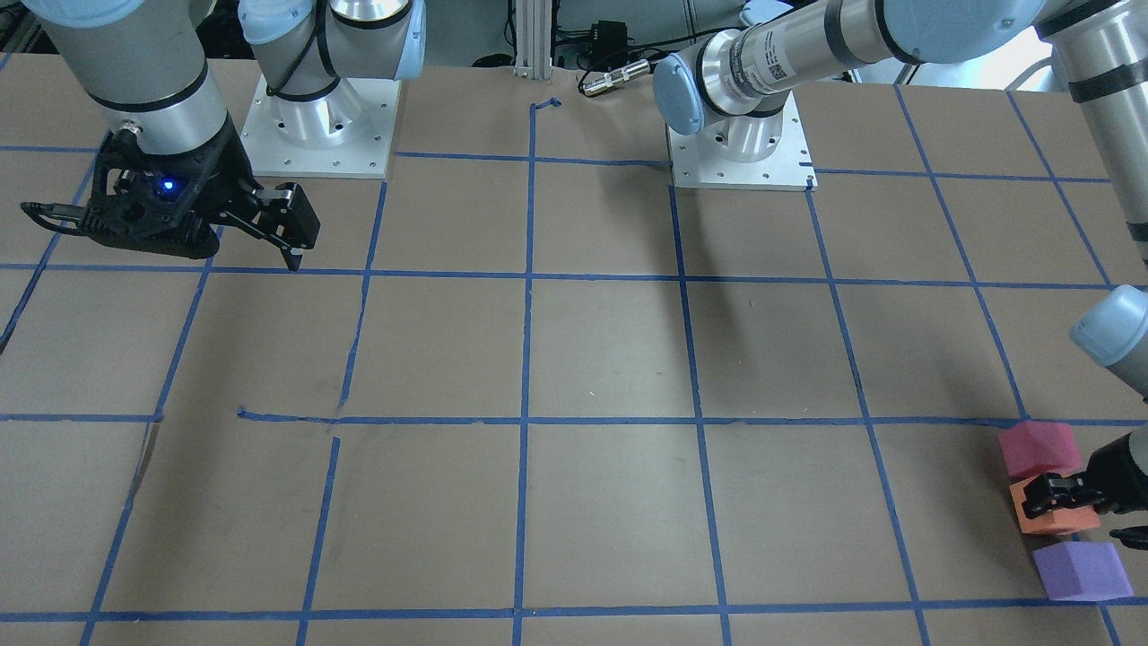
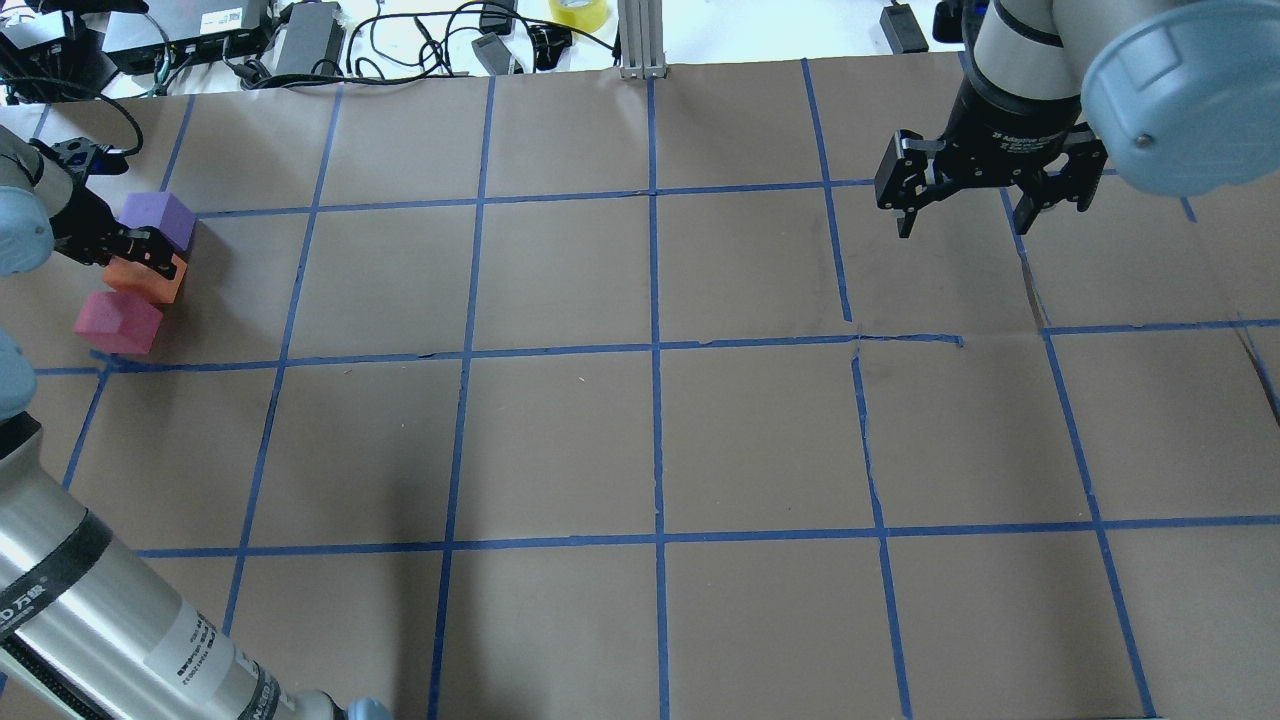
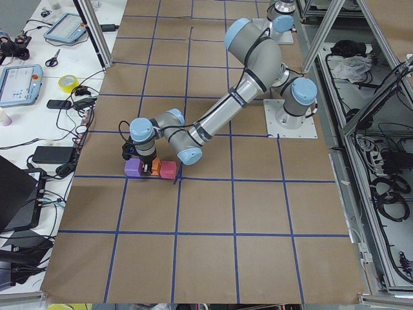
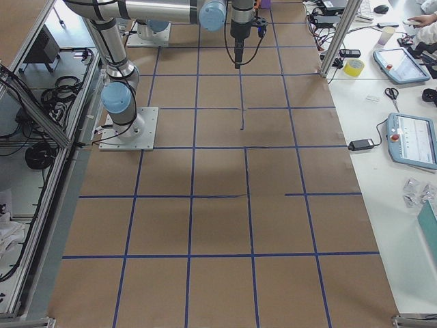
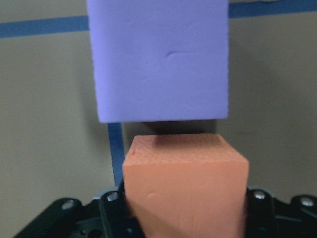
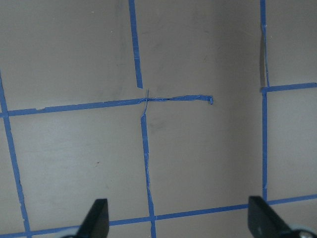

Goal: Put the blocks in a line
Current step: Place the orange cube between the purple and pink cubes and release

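Three foam blocks stand in a row near the table's left end: purple [image 2: 158, 215], orange [image 2: 155, 288], pinkish-red [image 2: 115, 322]. In the front view they are pinkish-red [image 1: 1039, 449], orange [image 1: 1063, 520] and purple [image 1: 1081, 571]. My left gripper [image 2: 135, 265] is shut on the orange block, which rests on the table. The left wrist view shows the orange block [image 5: 185, 183] between the jaws, with the purple block [image 5: 161, 59] just beyond across a small gap. My right gripper [image 2: 960, 215] is open and empty, hovering over the far right of the table.
The brown paper table [image 2: 650, 440] carries a blue tape grid. Two arm base plates [image 1: 740, 148] are bolted at the robot's side. Cables, boxes and a tape roll [image 2: 578, 12] lie beyond the far edge. Torn tape [image 6: 178, 98] shows under the right gripper.
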